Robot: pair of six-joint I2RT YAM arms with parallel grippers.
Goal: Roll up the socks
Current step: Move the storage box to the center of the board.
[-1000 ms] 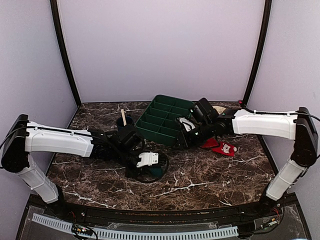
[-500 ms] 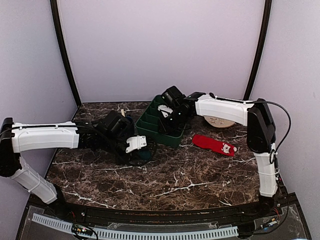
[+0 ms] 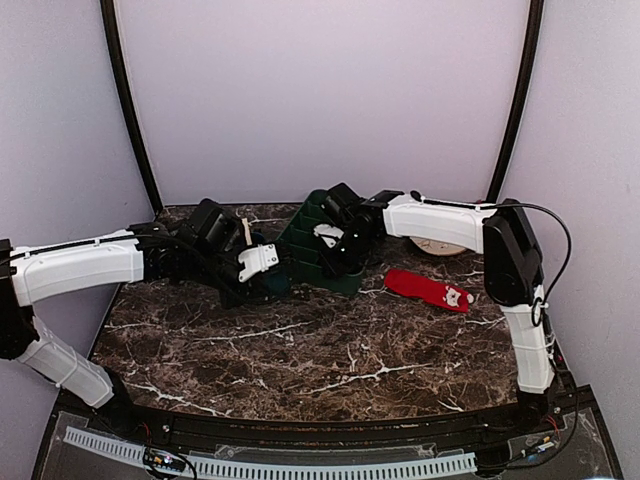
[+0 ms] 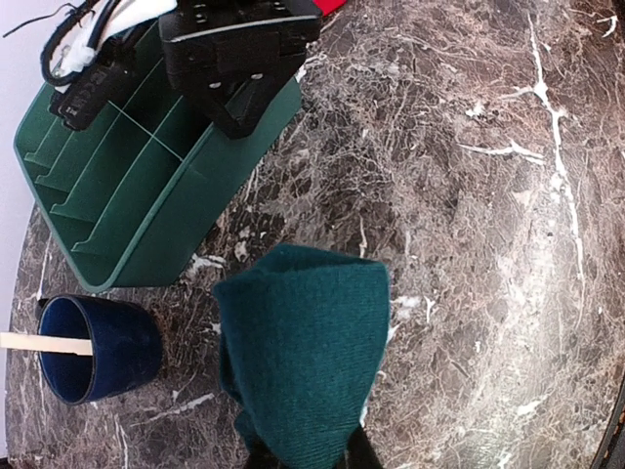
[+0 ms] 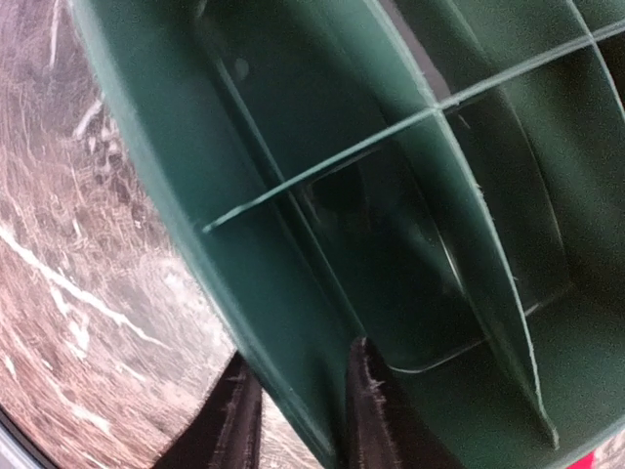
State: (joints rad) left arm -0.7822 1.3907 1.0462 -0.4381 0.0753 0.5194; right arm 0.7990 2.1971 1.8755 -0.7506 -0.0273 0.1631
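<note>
The dark teal-green sock (image 4: pixel 303 342) hangs bunched from my left gripper (image 4: pixel 303 457), which is shut on its upper end well above the marble table. In the top view the left gripper (image 3: pixel 262 274) holds this sock (image 3: pixel 274 288) beside the tray's left front corner. The red sock (image 3: pixel 430 289), with white patches at its right end, lies flat on the table at the right. My right gripper (image 3: pixel 338 254) is on the green tray (image 3: pixel 305 232). Its fingers (image 5: pixel 369 410) straddle the tray's (image 5: pixel 391 147) near wall, one inside and one outside, and are closing on it.
A dark blue cup (image 3: pixel 247 241) with a wooden stick in it stands left of the tray and close to the left gripper; it also shows in the left wrist view (image 4: pixel 98 349). A round wooden plate (image 3: pixel 440 246) lies behind the red sock. Purple walls enclose the table.
My left arm has drawn back and left with the teal sock, from the table's middle to beside the cup. My right arm has swung left, away from the red sock, onto the tray's wall.
</note>
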